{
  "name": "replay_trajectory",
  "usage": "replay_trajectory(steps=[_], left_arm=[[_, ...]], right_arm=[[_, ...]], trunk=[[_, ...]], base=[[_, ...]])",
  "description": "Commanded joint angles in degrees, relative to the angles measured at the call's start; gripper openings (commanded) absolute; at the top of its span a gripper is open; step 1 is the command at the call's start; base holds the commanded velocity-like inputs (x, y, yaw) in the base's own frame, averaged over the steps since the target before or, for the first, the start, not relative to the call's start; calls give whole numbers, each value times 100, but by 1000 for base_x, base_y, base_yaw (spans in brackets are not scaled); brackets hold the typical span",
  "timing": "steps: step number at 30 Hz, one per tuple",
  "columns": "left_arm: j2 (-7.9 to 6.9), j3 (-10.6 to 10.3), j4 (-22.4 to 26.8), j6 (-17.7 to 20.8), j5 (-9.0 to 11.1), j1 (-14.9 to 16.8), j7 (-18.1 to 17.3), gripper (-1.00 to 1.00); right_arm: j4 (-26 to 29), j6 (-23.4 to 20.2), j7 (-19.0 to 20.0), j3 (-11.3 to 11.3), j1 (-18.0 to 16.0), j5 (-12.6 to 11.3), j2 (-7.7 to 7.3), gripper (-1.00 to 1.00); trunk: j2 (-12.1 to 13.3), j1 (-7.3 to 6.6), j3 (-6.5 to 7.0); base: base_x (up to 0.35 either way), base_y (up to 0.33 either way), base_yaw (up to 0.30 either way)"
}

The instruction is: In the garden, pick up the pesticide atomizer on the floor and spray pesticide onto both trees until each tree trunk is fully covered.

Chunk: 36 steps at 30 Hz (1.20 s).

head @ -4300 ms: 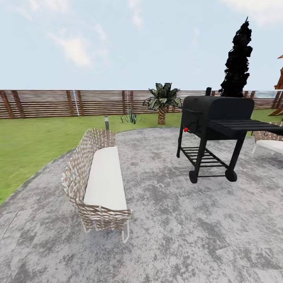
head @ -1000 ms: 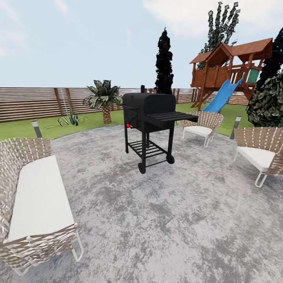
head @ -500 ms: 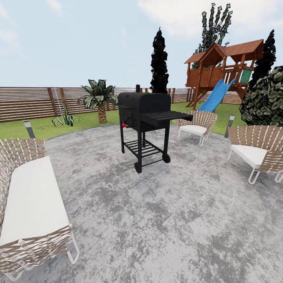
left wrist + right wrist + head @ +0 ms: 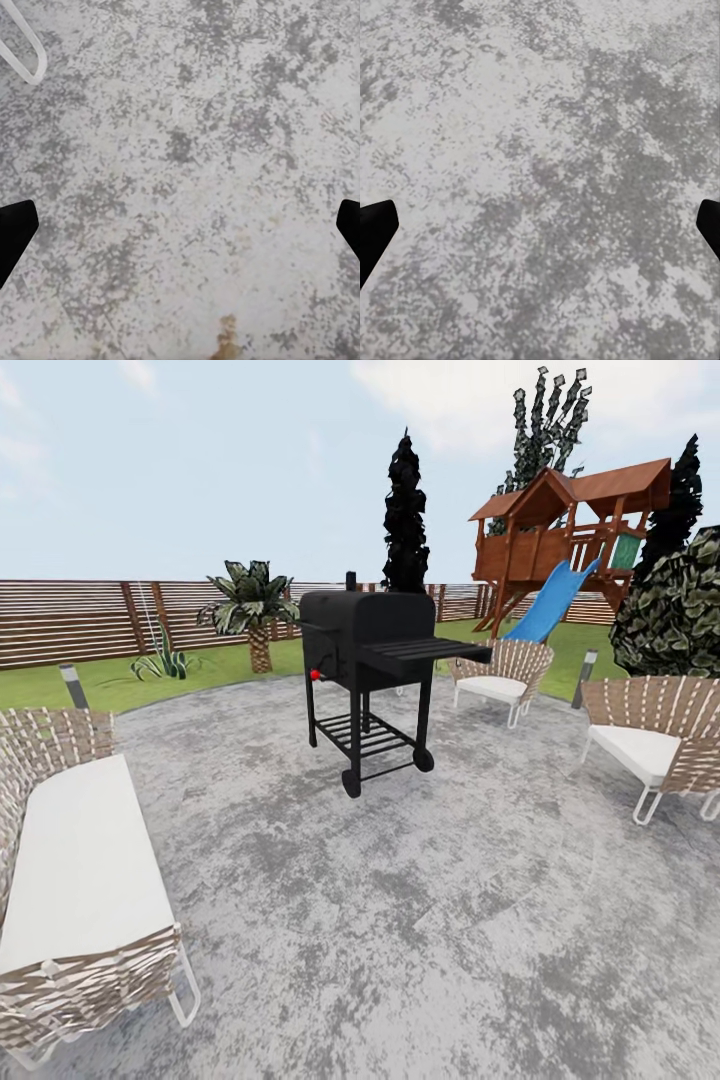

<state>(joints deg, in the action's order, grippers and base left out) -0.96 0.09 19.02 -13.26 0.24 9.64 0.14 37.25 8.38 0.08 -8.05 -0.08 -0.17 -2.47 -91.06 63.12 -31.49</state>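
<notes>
We stand on the mottled grey stone patio (image 4: pixel 420 920), the black wheeled barbecue grill (image 4: pixel 368 660) at centre frame, with the left gripper (image 4: pixel 180 229) and right gripper (image 4: pixel 540 229) both spread wide and empty, presumably because no atomizer is within reach.

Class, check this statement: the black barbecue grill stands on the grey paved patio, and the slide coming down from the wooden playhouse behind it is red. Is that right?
Not quite. The slide is blue, not red, as the head view shows. The rest holds: the black barbecue grill stands on the grey paved patio, with the wooden playhouse behind it.

Head camera facing the grill (image 4: pixel 365 650), wrist cameras close above shared paving (image 4: pixel 195 150)
</notes>
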Motion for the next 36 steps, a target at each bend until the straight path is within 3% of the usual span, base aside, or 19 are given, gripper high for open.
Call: replay_trajectory(steps=[1, 36], left_arm=[[0, 0, -4, -19, 2, 3, 2, 100], [0, 0, -4, -19, 2, 5, 2, 100]], right_arm=[[1, 14, 1, -7, -1, -1, 1, 100], [-6, 14, 3, -2, -1, 20, 1, 100]], trunk=[[-44, 22, -23], [-1448, 791, -692]], base=[[0, 0, 0], [0, 0, 0]])
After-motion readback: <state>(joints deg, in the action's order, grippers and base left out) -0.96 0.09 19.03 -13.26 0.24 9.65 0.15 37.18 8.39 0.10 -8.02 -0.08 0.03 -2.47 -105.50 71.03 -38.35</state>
